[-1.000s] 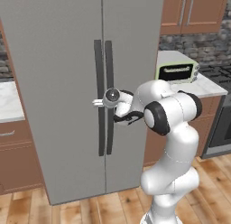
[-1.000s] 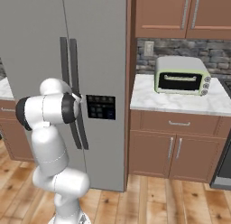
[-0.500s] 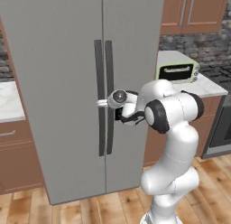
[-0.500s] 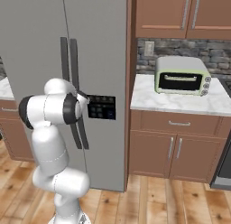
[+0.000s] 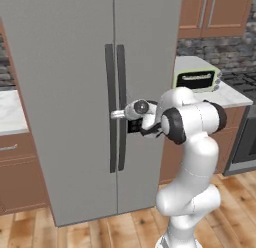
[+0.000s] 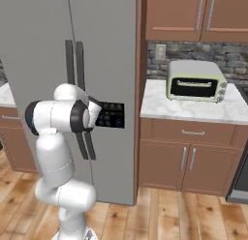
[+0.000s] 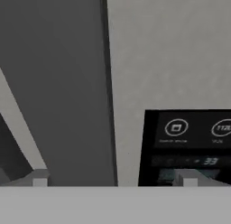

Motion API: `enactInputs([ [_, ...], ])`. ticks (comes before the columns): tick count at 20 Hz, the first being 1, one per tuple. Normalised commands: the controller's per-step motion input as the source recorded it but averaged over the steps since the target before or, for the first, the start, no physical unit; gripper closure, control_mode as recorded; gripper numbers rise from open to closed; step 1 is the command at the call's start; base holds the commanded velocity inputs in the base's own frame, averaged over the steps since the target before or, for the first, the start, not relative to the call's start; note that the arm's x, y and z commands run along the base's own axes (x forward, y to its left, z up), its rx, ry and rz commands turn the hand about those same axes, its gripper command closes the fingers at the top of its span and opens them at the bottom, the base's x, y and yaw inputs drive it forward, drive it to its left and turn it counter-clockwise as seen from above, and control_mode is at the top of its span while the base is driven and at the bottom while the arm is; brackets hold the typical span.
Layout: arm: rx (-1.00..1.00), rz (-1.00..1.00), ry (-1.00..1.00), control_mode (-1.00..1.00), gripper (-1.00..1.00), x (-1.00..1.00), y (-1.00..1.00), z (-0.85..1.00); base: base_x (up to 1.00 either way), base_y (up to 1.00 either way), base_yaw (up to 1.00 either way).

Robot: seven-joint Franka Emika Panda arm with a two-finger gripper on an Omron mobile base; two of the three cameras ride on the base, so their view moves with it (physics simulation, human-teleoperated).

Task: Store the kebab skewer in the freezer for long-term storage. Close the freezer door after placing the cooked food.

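We see the freezer (image 5: 75,92) filling the upper left and centre of the left base view, a tall flat grey appliance with both doors shut flush and two long dark vertical bar handles (image 5: 115,107) running side by side down its middle. In the right base view the same appliance (image 6: 106,50) takes the left half of the frame, with a dark control panel (image 6: 110,115) on its right-hand door, partly covered by the arm. The white arm rises from the lower right of the left base view and bends toward the doors, so the gripper (image 5: 118,114) sits near the centre of the frame, right at the handles, about halfway up their length. In the hand view the finger tips (image 7: 39,179) stand far apart, one at the lower left and one at the lower right of the frame, so we read the pincer as spread wide with nothing between its jaws; ahead of it are a dark door handle (image 7: 108,83) running top to bottom and the dark control panel (image 7: 187,146) at the lower right. We cannot tell where the kebab skewer is. To the right of the freezer, a pale toaster oven (image 6: 195,81) stands on a white marble counter (image 6: 160,106) in the right base view's centre right, above brown wooden cabinets (image 6: 186,154).
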Motion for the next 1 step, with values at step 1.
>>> enactInputs([
  [1, 0.00, 0.00, 0.00, -1.00, -1.00, 0.66, -0.21, 0.00, 0.00, 0.00, 0.00],
])
